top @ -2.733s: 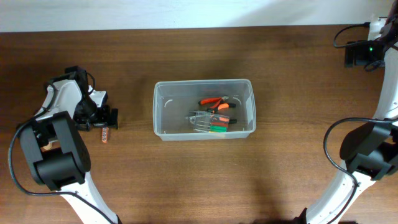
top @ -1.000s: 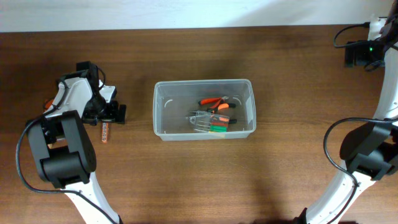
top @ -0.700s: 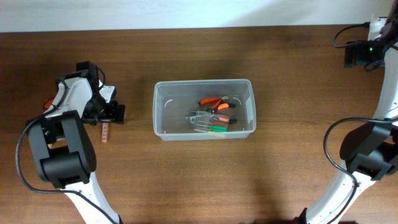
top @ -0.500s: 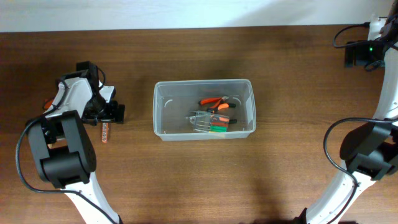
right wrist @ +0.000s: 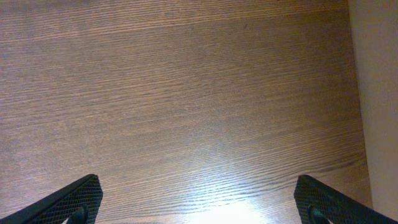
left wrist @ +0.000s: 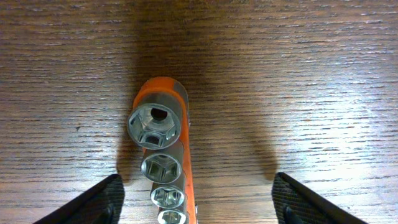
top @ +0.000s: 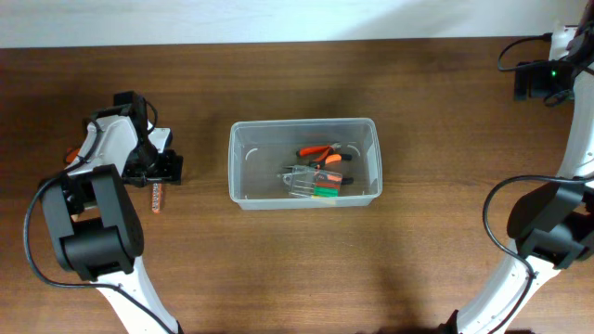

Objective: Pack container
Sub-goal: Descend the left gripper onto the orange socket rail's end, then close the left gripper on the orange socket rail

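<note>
Two pairs spread wide: left fingers (left wrist: 87, 202), right fingers (right wrist: 71, 199).
Orange rail of chrome sockets (left wrist: 160, 152) lies on the wooden bench (left wrist: 298, 74) between the left fingers, untouched.

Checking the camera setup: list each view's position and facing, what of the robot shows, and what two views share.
Overhead: fixed above the table, looking straight down; both arms show, the container between them.
Left wrist: on the left arm, looking down at an orange socket rail; the left gripper shows as fingertips in the lower corners.
Right wrist: on the right arm, looking down at wood grain; the right gripper shows as fingertips in the lower corners.
Shared: overhead and left wrist both show the socket rail.
</note>
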`<state>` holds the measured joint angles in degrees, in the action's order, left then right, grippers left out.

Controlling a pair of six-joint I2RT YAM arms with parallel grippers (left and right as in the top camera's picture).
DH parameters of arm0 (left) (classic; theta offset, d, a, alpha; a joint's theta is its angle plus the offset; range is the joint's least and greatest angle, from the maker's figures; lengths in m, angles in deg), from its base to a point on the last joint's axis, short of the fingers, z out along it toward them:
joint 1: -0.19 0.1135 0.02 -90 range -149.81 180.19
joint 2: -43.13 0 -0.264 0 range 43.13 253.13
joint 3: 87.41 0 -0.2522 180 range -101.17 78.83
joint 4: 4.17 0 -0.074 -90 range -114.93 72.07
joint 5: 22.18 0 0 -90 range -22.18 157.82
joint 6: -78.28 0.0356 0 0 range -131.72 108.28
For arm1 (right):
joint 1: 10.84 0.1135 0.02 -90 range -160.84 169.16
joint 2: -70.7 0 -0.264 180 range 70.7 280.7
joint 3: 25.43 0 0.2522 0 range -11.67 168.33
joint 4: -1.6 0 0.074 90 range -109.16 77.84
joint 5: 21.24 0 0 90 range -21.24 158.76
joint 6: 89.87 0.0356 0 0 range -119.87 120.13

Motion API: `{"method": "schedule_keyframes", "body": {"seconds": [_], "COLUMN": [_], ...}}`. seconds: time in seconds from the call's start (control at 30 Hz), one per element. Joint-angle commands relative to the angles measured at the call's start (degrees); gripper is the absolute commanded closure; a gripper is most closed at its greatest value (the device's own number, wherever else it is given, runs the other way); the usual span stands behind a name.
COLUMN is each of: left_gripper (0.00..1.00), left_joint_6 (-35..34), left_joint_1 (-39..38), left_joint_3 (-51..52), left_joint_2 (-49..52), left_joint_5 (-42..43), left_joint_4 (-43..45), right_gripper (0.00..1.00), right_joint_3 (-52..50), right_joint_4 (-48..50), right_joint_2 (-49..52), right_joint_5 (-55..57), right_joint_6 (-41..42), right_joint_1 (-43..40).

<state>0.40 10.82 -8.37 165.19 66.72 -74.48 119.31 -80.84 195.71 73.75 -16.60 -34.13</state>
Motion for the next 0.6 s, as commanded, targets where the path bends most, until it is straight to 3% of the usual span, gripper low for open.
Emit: {"method": "schedule_keyframes", "body": {"seconds": [0.0, 0.33, 0.57], "left_gripper": [0.24, 0.46, 0.55], "left_joint_6": [-0.5, -0.5, -0.5], "left_joint_1": [0.4, 0.4, 0.4], "left_joint_3": [0.2, 0.2, 0.2], "left_joint_2": [0.9, 0.9, 0.9], "left_joint_5": [-0.2, -0.2, -0.2], "left_joint_4": [-0.5, -1.1, -1.1], "right_gripper": [0.01, 0.01, 0.01], "right_joint_3": [0.1, 0.1, 0.1], "right_joint_4": [0.2, 0.2, 0.2], "right_joint_2": [-0.5, -0.5, -0.5], "right_joint_5": [-0.3, -0.3, -0.3], "right_joint_6": [0.0, 0.0, 0.0], "right_joint_1": [-0.4, -0.4, -0.4]}}
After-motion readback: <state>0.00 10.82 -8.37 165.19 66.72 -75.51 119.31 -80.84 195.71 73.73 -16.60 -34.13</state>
